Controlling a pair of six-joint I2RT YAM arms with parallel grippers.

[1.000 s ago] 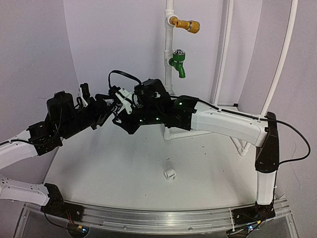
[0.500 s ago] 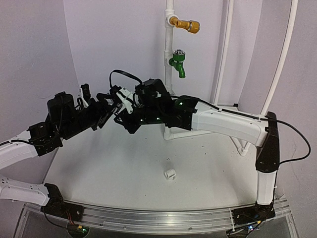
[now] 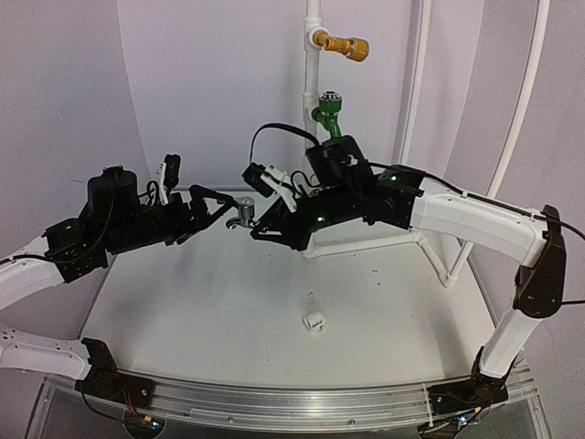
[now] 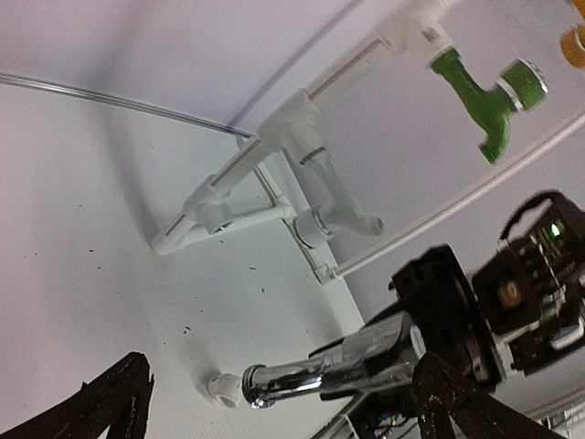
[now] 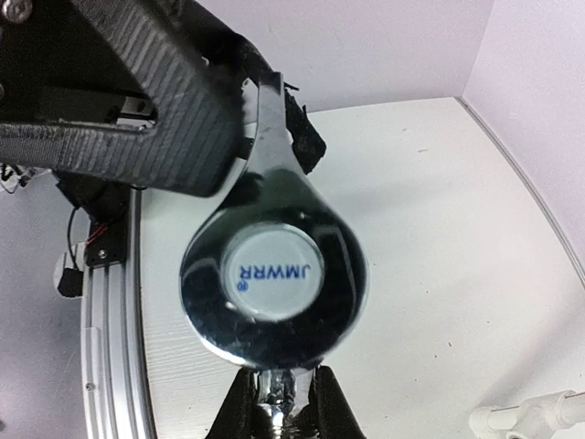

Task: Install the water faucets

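Observation:
A shiny silver tap (image 3: 242, 214) hangs in the air above the table's back left, and my right gripper (image 3: 256, 219) is shut on it. In the right wrist view the black fingers (image 5: 239, 407) pinch the tap's stem below its round cap (image 5: 274, 274) marked JMWRR. My left gripper (image 3: 218, 210) faces the tap's free end from the left, open, its jaws wide and off the metal. From the left wrist the tap (image 4: 338, 364) lies between the spread fingertips (image 4: 452, 402). The white fitting (image 3: 313, 321) lies loose on the table, its socket visible (image 4: 222, 389).
A white pipe frame (image 3: 313, 91) rises at the back with a green tap (image 3: 327, 113) and a yellow-brass tap (image 3: 347, 46) on it. Its base pipes (image 4: 274, 212) rest on the table. Thin white tubes (image 3: 521, 110) curve up at the right.
My left gripper has opened and let go of the silver tap. The right arm has drawn back to the right and upward with the tap, so the two grippers now stand apart.

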